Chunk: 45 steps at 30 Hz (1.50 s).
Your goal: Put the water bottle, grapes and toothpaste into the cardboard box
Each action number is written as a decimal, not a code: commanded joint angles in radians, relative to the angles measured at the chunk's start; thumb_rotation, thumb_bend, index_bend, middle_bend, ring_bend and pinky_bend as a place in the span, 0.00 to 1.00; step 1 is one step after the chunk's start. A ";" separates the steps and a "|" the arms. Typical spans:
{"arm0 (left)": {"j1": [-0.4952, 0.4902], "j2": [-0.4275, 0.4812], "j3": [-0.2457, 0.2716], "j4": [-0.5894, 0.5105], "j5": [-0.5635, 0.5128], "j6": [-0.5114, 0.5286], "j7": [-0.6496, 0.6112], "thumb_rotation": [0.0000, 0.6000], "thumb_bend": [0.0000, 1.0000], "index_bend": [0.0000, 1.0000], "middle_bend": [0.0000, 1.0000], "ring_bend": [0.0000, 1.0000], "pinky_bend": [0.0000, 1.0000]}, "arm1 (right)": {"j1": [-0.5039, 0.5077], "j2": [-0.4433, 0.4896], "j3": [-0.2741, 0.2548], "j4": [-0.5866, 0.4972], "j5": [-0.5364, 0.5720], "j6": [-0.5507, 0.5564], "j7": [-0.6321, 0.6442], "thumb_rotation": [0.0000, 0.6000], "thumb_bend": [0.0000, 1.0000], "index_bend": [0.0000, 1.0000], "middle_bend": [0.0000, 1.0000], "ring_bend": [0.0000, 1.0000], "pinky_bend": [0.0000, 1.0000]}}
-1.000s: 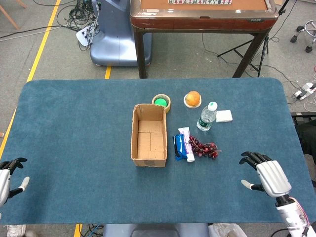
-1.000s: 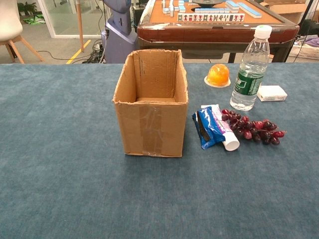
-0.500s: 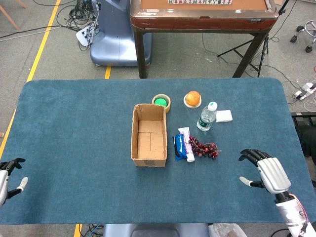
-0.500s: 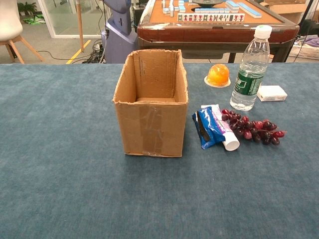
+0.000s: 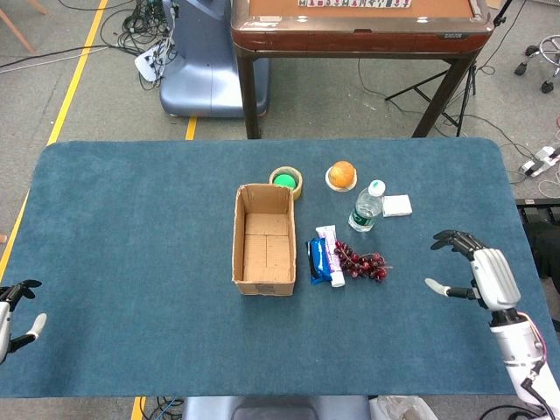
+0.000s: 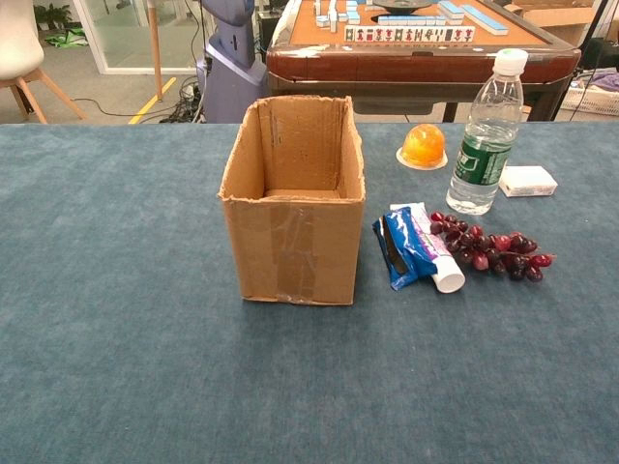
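Note:
An open cardboard box [image 5: 263, 238] [image 6: 295, 198] stands mid-table with nothing in it. Right of it lies the white toothpaste tube [image 5: 331, 255] [image 6: 434, 256], with a bunch of dark red grapes [image 5: 361, 262] [image 6: 491, 251] beside it. The clear water bottle [image 5: 367, 206] [image 6: 486, 133] stands upright behind the grapes. My right hand [image 5: 481, 267] hovers open at the table's right side, well right of the grapes, fingers spread. My left hand [image 5: 10, 317] shows only partly at the lower left edge, open and holding nothing. Neither hand appears in the chest view.
A blue packet [image 5: 319, 261] [image 6: 404, 248] lies between box and toothpaste. An orange jelly cup with a white rim [image 5: 341, 175] [image 6: 423, 145], a tape roll with a green centre [image 5: 285, 182] and a small white box [image 5: 396, 206] [image 6: 527, 181] sit behind. A mahjong table [image 5: 359, 26] stands beyond.
My right hand has lifted and moved toward the far side, turning more edge-on. My left hand has stayed at the lower left of the view. The objects have not moved.

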<state>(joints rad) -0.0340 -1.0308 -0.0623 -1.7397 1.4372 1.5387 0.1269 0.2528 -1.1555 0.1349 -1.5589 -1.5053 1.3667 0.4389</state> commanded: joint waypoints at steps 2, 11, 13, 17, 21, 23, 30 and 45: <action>0.001 0.000 0.001 -0.001 0.001 0.001 0.006 1.00 0.28 0.30 0.43 0.35 0.55 | 0.044 -0.025 0.045 0.049 0.050 -0.043 -0.005 1.00 0.00 0.41 0.26 0.22 0.38; 0.007 0.005 0.001 -0.008 0.010 0.015 0.003 1.00 0.28 0.30 0.44 0.35 0.55 | 0.101 -0.110 0.113 0.118 0.158 -0.102 -0.007 1.00 0.00 0.36 0.20 0.16 0.30; 0.009 0.007 0.000 -0.011 0.012 0.021 0.003 1.00 0.28 0.30 0.43 0.35 0.55 | 0.114 -0.131 0.125 0.138 0.178 -0.117 -0.005 1.00 0.00 0.35 0.19 0.16 0.30; 0.012 0.013 0.000 -0.019 0.010 0.025 0.003 1.00 0.28 0.30 0.44 0.35 0.55 | 0.143 -0.158 0.139 0.174 0.224 -0.177 -0.001 1.00 0.00 0.34 0.19 0.15 0.30; 0.013 0.017 0.000 -0.024 0.008 0.024 0.003 1.00 0.28 0.30 0.43 0.35 0.55 | 0.169 -0.197 0.152 0.222 0.256 -0.214 -0.004 1.00 0.00 0.34 0.19 0.15 0.30; 0.014 0.018 0.001 -0.026 0.011 0.024 0.003 1.00 0.28 0.30 0.43 0.35 0.55 | 0.182 -0.219 0.161 0.245 0.273 -0.231 -0.004 1.00 0.00 0.34 0.19 0.15 0.30; 0.016 0.020 0.001 -0.029 0.011 0.025 0.004 1.00 0.28 0.30 0.44 0.35 0.55 | 0.225 -0.294 0.191 0.326 0.318 -0.261 -0.028 1.00 0.00 0.34 0.19 0.15 0.30; 0.022 0.026 0.000 -0.033 0.014 0.033 -0.006 1.00 0.28 0.31 0.43 0.35 0.55 | 0.293 -0.384 0.201 0.422 0.332 -0.337 -0.031 1.00 0.00 0.32 0.18 0.15 0.30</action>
<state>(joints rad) -0.0124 -1.0048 -0.0619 -1.7732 1.4515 1.5720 0.1209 0.5442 -1.5370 0.3370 -1.1389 -1.1723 1.0319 0.4063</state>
